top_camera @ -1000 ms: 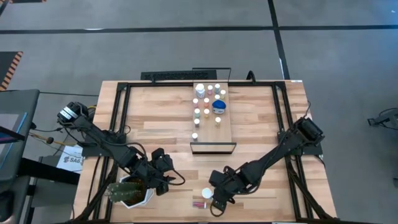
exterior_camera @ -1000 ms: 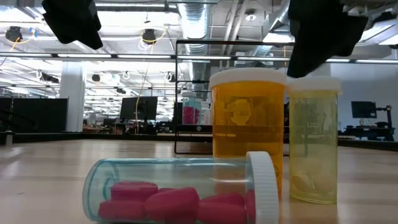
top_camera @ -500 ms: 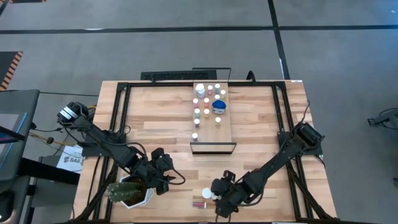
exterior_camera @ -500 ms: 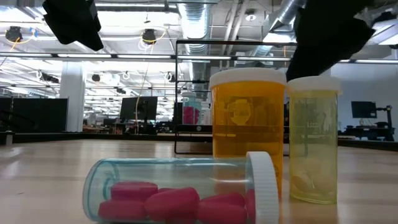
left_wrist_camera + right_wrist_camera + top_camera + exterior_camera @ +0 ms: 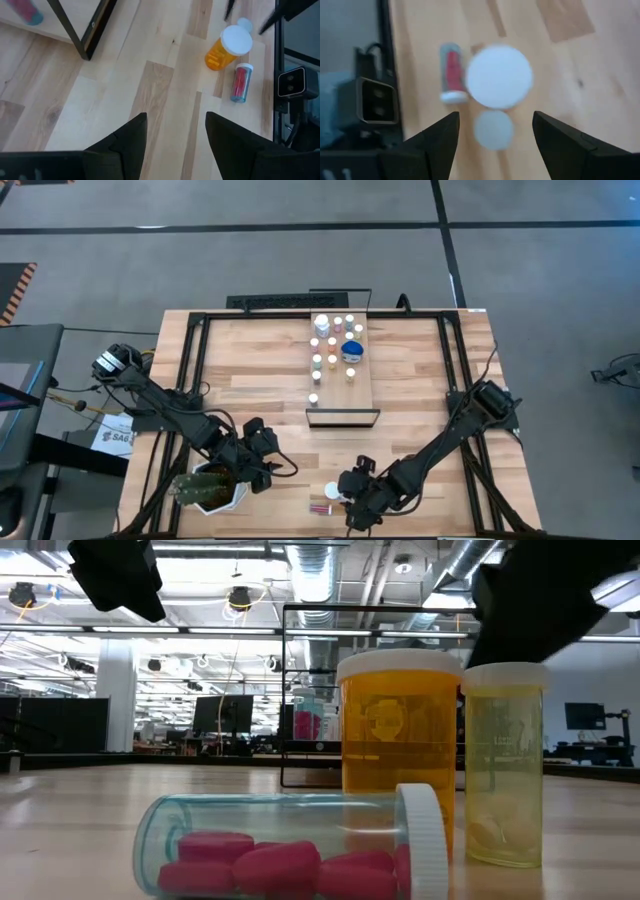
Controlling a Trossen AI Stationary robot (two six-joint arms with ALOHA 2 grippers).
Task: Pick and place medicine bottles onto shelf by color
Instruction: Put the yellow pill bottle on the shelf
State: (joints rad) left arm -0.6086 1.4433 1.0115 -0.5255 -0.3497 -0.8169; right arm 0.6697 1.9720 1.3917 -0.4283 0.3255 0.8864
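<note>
1. Surface: a slatted light-wood tabletop [image 5: 260, 380] with a black frame, standing on a grey floor; the low view looks across it into an open workspace with ceiling ducts and monitors.
2. Landmark: a long narrow light-wood shelf board [image 5: 362, 385] with a thin dark frame at its near short end lies on the table's centre.
3. On the shelf: a cluster of small white-capped medicine bottles [image 5: 332, 342], including one wider blue one [image 5: 351, 350].
4. Near the table's front edge, well apart from the shelf: an upright orange bottle with a white cap [image 5: 399, 745], an upright pale yellow vial [image 5: 503, 765] just beside it, and a clear vial of pink pills [image 5: 290, 845] lying on its side.
5. Right gripper [image 5: 495, 132]: directly over these bottles, fingers spread wide, holding nothing.
6. Left gripper [image 5: 175, 132]: left of the shelf's near end, beside a white hexagonal plant pot [image 5: 210, 490], fingers apart, empty.
</note>
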